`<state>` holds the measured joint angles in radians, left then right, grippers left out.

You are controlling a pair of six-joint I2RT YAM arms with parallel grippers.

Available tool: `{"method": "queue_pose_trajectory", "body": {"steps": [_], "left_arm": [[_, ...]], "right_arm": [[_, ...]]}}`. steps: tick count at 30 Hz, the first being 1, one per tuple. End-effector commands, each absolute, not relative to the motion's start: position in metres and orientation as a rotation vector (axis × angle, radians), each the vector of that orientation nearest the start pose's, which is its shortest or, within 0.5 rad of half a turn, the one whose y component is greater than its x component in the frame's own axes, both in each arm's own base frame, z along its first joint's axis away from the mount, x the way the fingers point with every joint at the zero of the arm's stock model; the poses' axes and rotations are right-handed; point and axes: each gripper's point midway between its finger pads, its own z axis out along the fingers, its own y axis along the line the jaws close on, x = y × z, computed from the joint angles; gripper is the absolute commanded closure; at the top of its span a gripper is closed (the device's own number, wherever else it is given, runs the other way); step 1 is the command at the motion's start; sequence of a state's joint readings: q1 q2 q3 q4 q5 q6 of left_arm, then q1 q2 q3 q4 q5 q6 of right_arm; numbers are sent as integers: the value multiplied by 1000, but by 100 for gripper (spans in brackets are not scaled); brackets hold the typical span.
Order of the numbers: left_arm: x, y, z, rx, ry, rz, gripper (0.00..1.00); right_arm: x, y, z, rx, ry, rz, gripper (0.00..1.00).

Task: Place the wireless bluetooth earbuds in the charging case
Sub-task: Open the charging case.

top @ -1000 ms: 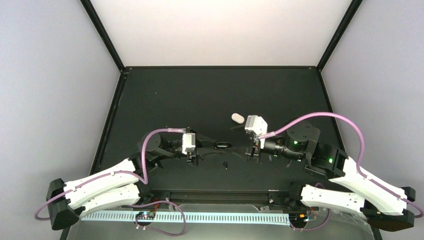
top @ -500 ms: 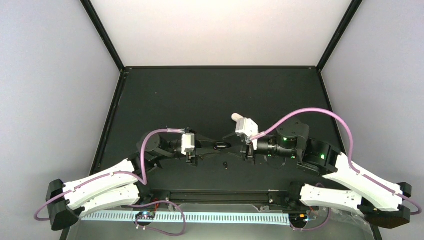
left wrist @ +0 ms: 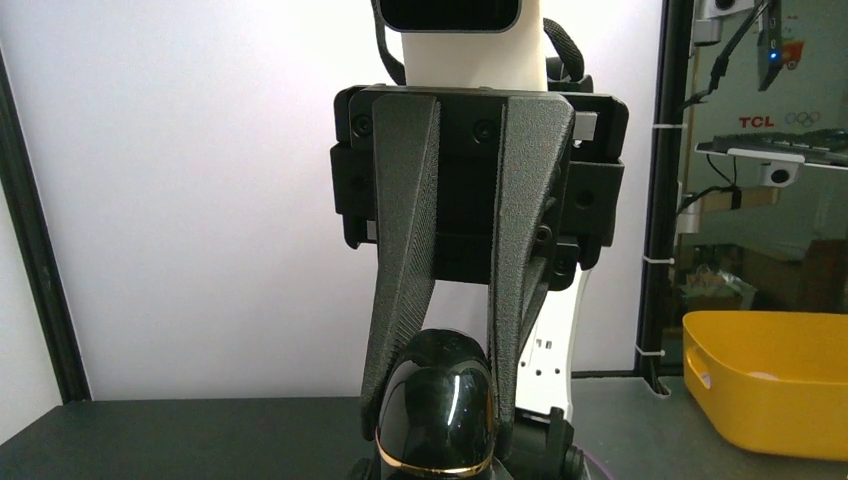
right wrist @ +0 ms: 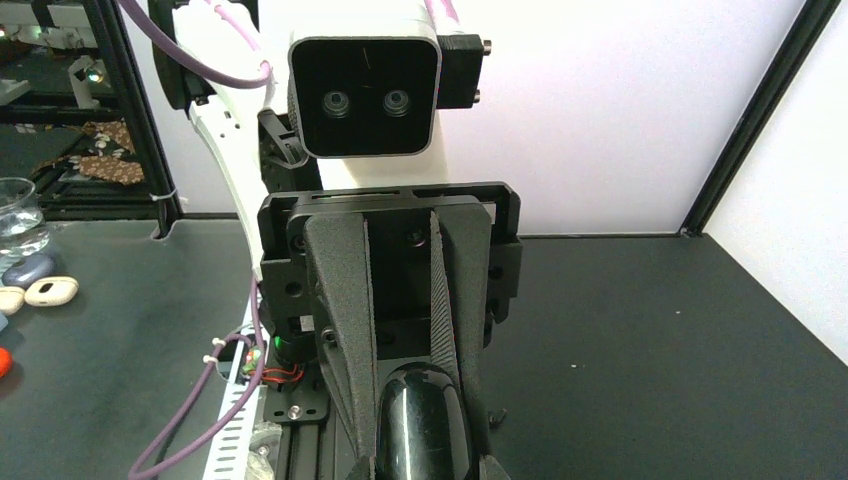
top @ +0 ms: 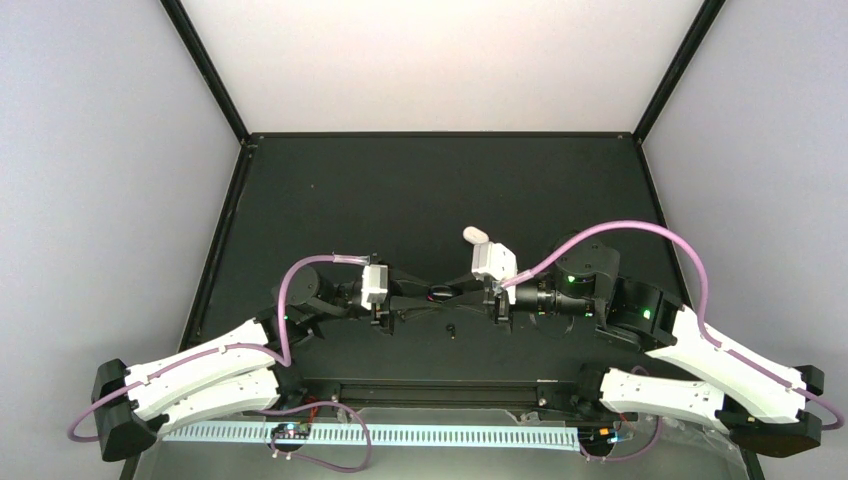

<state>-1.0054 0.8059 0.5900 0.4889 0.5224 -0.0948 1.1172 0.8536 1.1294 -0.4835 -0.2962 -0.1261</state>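
The left gripper (top: 422, 294) clamps its 2 fingers shut on a glossy black rounded charging case with a gold band (left wrist: 438, 405), held above the matte black table top (top: 330, 200). From the opposite side the right gripper (right wrist: 418, 445) closes its fingers against the same case. The small glossy white pill-shaped object lies beyond the case, slightly right, its near end hidden by the right wrist camera. 1 tiny black rounded earbud (top: 450, 329) lies nearer than the case, toward the table's near edge. Bare table stretches from the case to the far, left and right edges.
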Motion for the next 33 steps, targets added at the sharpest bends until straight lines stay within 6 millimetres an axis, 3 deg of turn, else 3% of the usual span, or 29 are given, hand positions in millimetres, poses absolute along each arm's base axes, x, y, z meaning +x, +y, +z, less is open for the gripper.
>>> {"method": "queue_pose_trajectory", "body": {"steps": [1, 13, 18, 24, 29, 33], "left_arm": [[90, -297, 389, 970, 969, -1269, 77], [89, -297, 393, 937, 975, -1329, 76], [87, -298, 395, 955, 954, -1335, 97], [86, -298, 392, 964, 954, -1328, 98], [85, -297, 393, 966, 946, -1328, 98], [85, -297, 393, 967, 945, -1327, 98]], "right_arm": [[91, 285, 390, -1255, 1381, 908, 99], [96, 280, 379, -1298, 1357, 807, 99], [93, 283, 376, -1314, 1362, 823, 98], [95, 281, 383, -1276, 1383, 840, 76], [93, 278, 389, -1247, 1384, 864, 79], [93, 277, 392, -1231, 1388, 874, 73]]}}
